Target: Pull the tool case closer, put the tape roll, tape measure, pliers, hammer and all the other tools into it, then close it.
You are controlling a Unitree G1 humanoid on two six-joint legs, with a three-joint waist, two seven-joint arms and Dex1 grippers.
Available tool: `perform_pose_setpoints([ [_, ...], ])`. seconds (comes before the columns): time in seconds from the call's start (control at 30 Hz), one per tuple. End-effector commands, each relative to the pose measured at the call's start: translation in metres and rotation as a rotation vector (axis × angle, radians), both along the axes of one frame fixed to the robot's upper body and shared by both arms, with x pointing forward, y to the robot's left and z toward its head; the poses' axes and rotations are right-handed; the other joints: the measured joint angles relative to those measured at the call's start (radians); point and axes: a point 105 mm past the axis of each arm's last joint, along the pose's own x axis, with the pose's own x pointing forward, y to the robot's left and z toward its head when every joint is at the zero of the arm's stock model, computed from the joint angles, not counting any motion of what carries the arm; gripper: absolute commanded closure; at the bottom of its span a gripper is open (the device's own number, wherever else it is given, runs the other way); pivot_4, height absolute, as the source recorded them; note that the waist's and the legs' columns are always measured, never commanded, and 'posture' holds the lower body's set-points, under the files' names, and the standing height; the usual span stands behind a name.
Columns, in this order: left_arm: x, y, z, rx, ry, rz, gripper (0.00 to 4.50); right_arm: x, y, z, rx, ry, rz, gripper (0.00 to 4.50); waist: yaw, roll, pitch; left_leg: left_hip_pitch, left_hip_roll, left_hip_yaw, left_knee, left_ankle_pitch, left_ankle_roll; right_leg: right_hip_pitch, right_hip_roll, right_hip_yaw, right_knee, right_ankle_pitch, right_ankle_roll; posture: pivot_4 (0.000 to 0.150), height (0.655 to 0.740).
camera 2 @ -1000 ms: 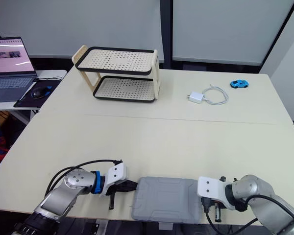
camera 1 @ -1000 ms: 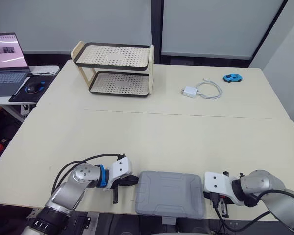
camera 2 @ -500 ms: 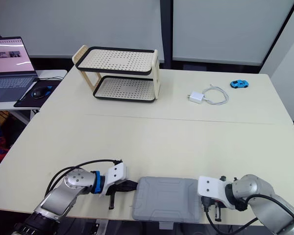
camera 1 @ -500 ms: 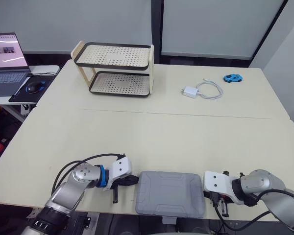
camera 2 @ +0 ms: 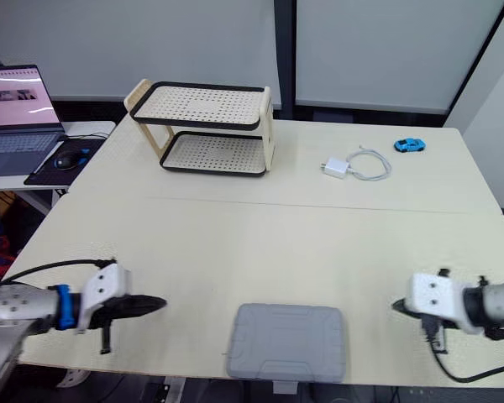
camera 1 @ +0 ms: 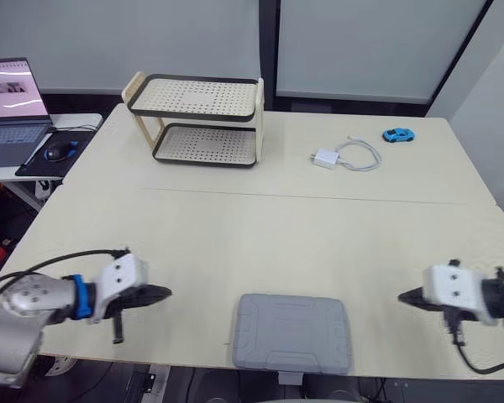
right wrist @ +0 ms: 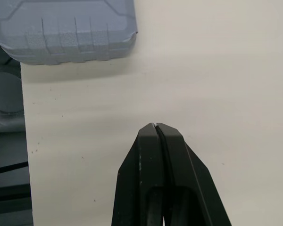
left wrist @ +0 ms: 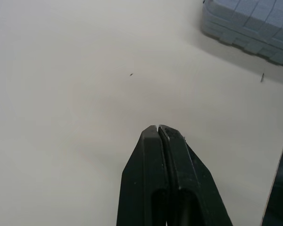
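My left gripper (camera 1: 165, 292) and right gripper (camera 1: 402, 296) are both pinched together, empty. They've swung well clear of the tool case (camera 1: 291, 332) (closed) they flanked before.

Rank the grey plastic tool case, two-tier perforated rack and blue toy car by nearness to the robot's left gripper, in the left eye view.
1. Grey plastic tool case, close by, to the right of the left gripper.
2. Two-tier perforated rack, far side, ahead.
3. Blue toy car, far right corner.

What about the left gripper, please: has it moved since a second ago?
Yes. The left gripper has pulled away from the tool case, leftward, leaving a gap.
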Motion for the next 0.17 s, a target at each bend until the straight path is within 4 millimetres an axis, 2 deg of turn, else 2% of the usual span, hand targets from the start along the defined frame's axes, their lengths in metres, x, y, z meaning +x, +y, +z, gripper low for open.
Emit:
perform_pose_setpoints([
  [0.03,0.002,0.0122,0.0239,0.013,-0.07,0.031,4.5,-0.0033,-0.0085,0.0246,0.016,-0.024,0.047,4.48,0.0,0.0,0.0,0.0,0.0,0.0,0.0,0.0,0.0,0.0,0.0,0.0,0.0,0.0,0.0,0.15,0.735],
  [0.17,0.0081,0.0142,0.0209,-0.023,-0.087,0.08,4.5,-0.0007,-0.0099,0.0263,0.012,-0.023,0.067,4.48,0.0,0.0,0.0,0.002,0.0,0.001,-0.001,0.0,0.0,0.001,0.0,0.001,0.0,0.0,0.0,0.15,0.735],
])
